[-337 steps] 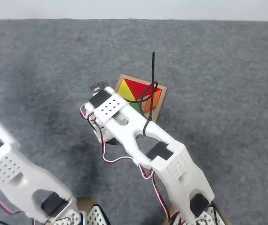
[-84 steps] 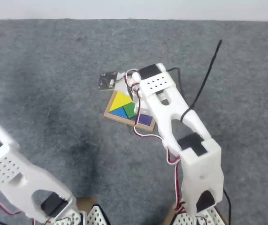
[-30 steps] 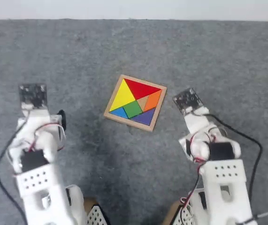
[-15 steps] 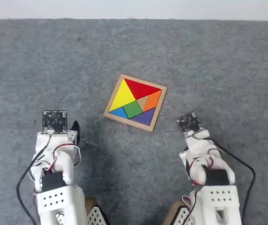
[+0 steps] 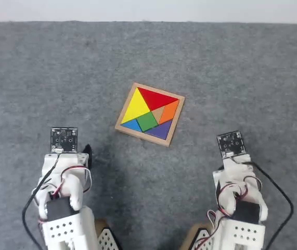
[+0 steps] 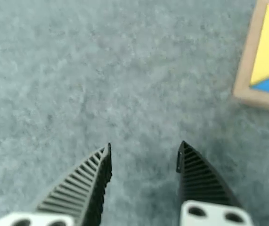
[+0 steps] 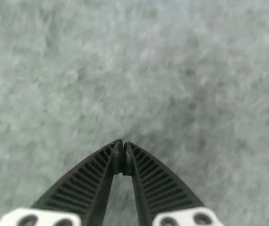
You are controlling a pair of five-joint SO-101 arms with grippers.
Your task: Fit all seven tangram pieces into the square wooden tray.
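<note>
Grey carpet (image 5: 242, 67) covers the whole table, and the wooden tray (image 5: 140, 136) lies on it turned at an angle, ahead of and between my two arms. Its place is the same as half a second ago. Both arms have pulled back toward their bases since then, the right one farther than the left, and each now sits well apart from the tray. The seven pieces fill the tray flat: yellow triangle (image 5: 136, 107), red triangle (image 5: 157, 98), orange piece (image 5: 170, 111), green piece (image 5: 147, 121), blue triangle (image 5: 132, 125), purple piece (image 5: 161, 130) and a small tan triangle (image 5: 158, 112). My left gripper (image 6: 145, 147) hangs over bare carpet with its fingers spread and nothing between them. My right gripper (image 7: 121, 141) has its fingers pressed together, tips touching, on nothing. From the left wrist, the tray is cut off at the frame's edge, with just a strip of rim, yellow and blue showing. From above, the camera boards on the wrists hide most of both grippers.
</note>
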